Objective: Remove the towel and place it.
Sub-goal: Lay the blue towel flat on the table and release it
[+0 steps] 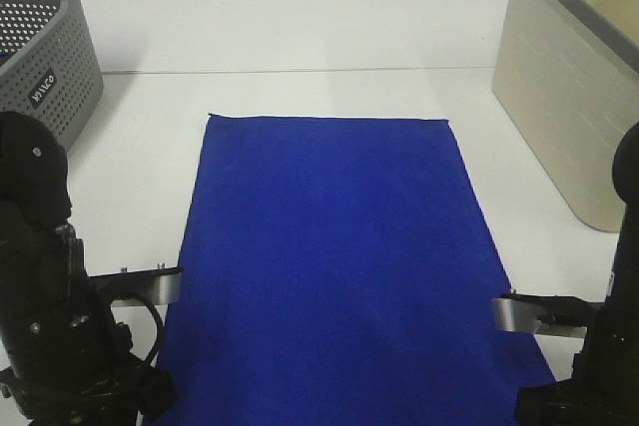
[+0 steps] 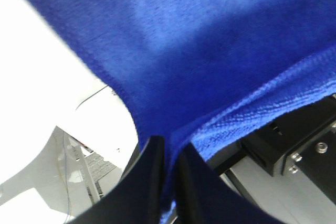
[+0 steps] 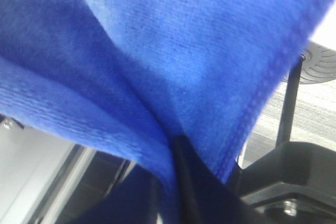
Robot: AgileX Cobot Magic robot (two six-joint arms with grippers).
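The royal-blue towel (image 1: pixel 339 256) lies spread flat down the middle of the white table, its far edge straight and its near end running off the bottom of the exterior view. My left gripper (image 2: pixel 169 156) is shut on the towel's near left corner; the cloth (image 2: pixel 199 51) covers much of that wrist view. My right gripper (image 3: pixel 176 148) is shut on the near right corner, with blue fabric (image 3: pixel 157 40) draped over the fingers. In the exterior view both arms stand at the towel's near corners, the left arm (image 1: pixel 50 326) and the right arm (image 1: pixel 599 346); the fingertips are hidden there.
A grey perforated basket (image 1: pixel 40 47) stands at the far left of the table. A beige bin (image 1: pixel 579 77) stands at the far right. White table surface (image 1: pixel 329 92) lies beyond the towel's far edge.
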